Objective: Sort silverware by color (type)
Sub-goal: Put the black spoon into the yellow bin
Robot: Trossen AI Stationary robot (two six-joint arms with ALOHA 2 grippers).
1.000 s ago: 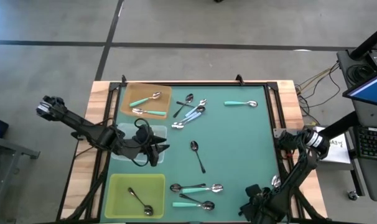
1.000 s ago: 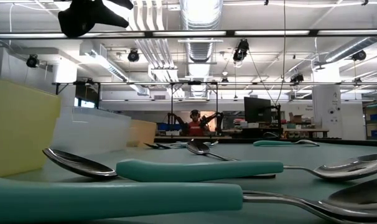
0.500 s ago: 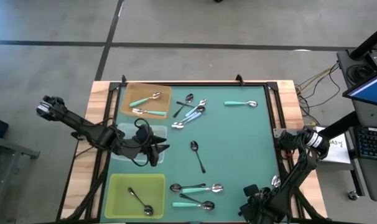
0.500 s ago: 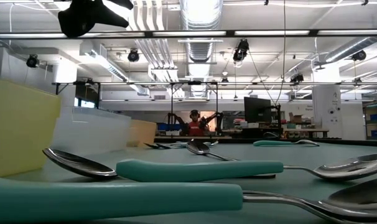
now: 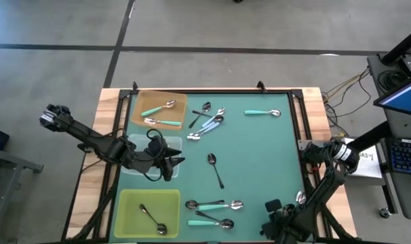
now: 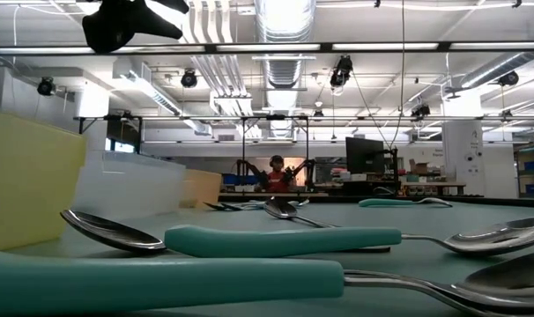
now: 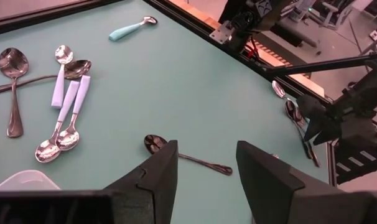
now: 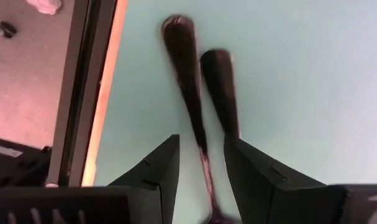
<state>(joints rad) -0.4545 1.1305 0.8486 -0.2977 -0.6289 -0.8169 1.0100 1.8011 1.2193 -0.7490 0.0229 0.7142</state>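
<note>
Your right gripper (image 8: 201, 168) hangs low at the bench's (image 5: 260, 156) near right corner, fingers apart, straddling the handle of one of two dark spoons (image 8: 182, 68) lying side by side; nothing is clamped. Two teal-handled spoons (image 5: 212, 213) lie near the yellow tray (image 5: 127, 203), which holds one black spoon (image 5: 151, 218). Your left gripper (image 7: 204, 168) hovers, fingers apart and empty, above the clear tray (image 5: 127, 166). Farther off, pale-blue spoons (image 7: 67, 118) cluster beside the brown tray (image 5: 182, 102).

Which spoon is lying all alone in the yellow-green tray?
The black-handled spoon is the only one in the yellow-green tray. The brown tray holds two teal-handled spoons, and the rest lie on the green mat.
</note>
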